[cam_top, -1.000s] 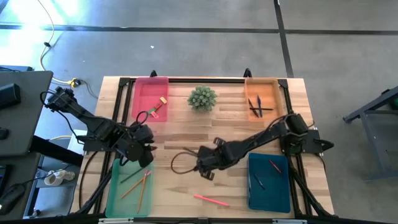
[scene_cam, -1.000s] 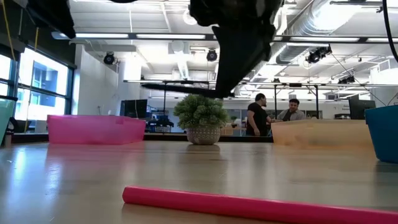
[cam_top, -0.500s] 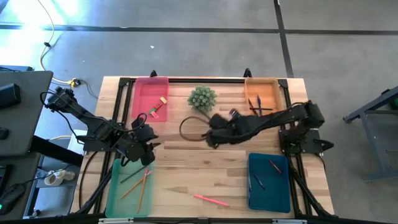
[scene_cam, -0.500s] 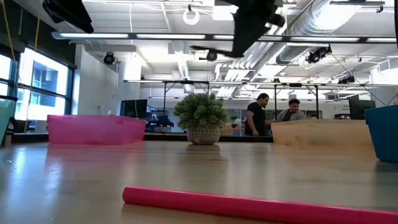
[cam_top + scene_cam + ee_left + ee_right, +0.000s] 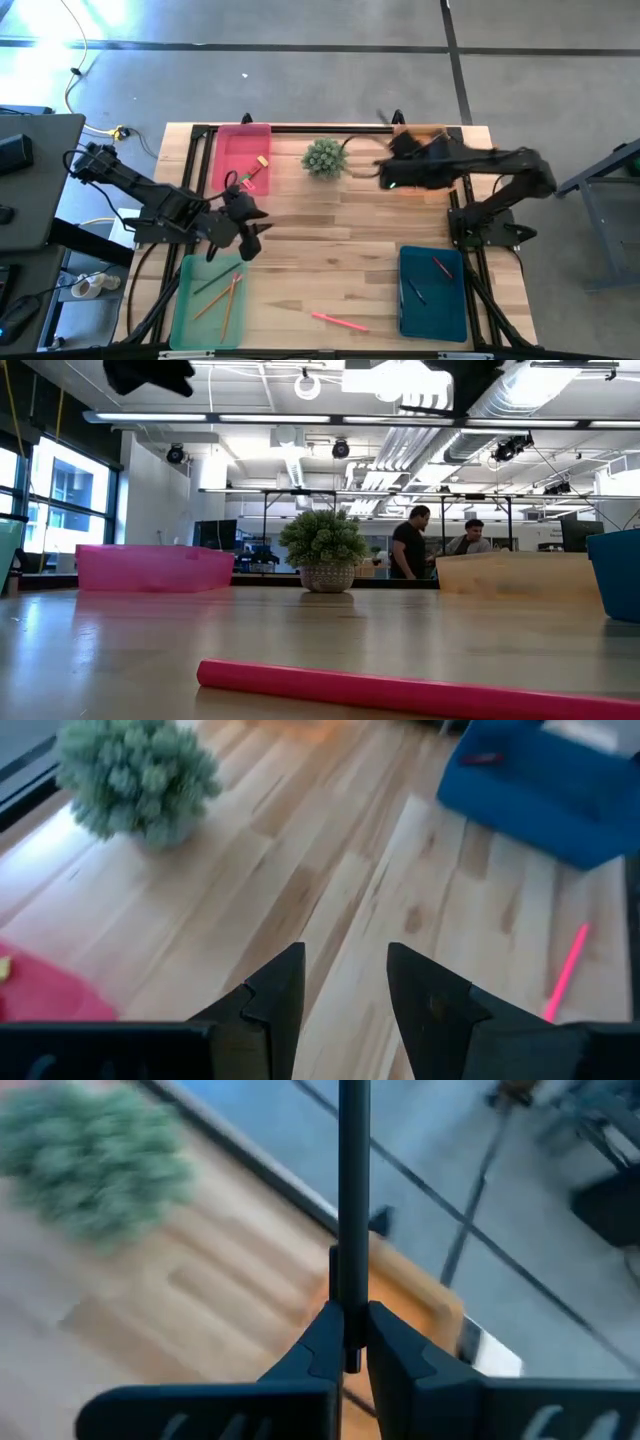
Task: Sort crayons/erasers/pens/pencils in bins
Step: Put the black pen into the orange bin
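My right gripper [image 5: 350, 1330] is shut on a slim dark pen [image 5: 352, 1180], high over the table's far right by the orange bin [image 5: 420, 1305]; in the high view my right gripper [image 5: 398, 148] covers part of the orange bin [image 5: 432, 135]. My left gripper [image 5: 345, 990] is open and empty above the table's left middle [image 5: 250, 225]. A pink pencil [image 5: 340, 321] lies flat near the front edge. The pink bin [image 5: 240, 160] holds erasers, the green bin [image 5: 205, 300] pencils, and the teal bin [image 5: 432, 292] two crayons. My right gripper pinches the pen's shaft [image 5: 352, 1295] between its two fingertips. The pen runs on past the fingertips, in line with the fingers. It is lifted clear of the table, its free end toward the far edge. Its other end is hidden between the fingers.
A small potted plant [image 5: 325, 157] stands at the far middle, between the pink and orange bins. Bare wood lies in the table's middle [image 5: 330, 260]. People stand in the room beyond the table [image 5: 412, 545].
My right gripper has carried the pen up from the table's middle toward the far right, over to the orange bin, staying shut on it. My left gripper has gone a little toward the right edge, still open.
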Tool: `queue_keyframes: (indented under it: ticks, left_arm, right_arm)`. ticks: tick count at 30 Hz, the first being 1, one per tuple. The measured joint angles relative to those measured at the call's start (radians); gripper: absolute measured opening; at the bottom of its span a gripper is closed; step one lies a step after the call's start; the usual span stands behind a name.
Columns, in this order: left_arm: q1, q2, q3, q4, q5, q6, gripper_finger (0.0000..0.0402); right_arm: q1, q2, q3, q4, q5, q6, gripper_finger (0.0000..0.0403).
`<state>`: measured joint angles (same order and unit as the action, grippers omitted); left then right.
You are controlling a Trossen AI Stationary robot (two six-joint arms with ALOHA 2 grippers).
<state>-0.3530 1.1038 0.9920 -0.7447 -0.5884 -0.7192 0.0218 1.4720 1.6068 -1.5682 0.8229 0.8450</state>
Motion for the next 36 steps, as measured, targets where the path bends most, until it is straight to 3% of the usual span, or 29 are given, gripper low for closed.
queue_keyframes:
  ticks: [9, 15, 20, 28, 36]
  left_arm:
    - [0.021, 0.010, 0.000, 0.204, 0.000, 0.139, 0.0131]
    - [0.022, 0.068, 0.001, 0.345, 0.033, 0.311, 0.0131]
    - [0.022, 0.158, 0.001, 0.458, 0.114, 0.414, 0.0131]
    - [0.036, 0.313, 0.001, 0.551, 0.287, 0.426, 0.0131]
    - [0.039, 0.422, 0.002, 0.611, 0.398, 0.423, 0.0131]
  right_arm:
    - [-0.192, -0.285, -0.285, 0.060, -0.064, 0.003, 0.0012]
    - [-0.336, -0.397, -0.476, 0.227, -0.174, -0.083, 0.0012]
    - [-0.473, -0.396, -0.605, 0.356, -0.269, -0.161, 0.0012]
    - [-0.649, -0.340, -0.737, 0.539, -0.454, -0.274, 0.0012]
    - [-0.734, -0.245, -0.755, 0.569, -0.468, -0.324, 0.0012]
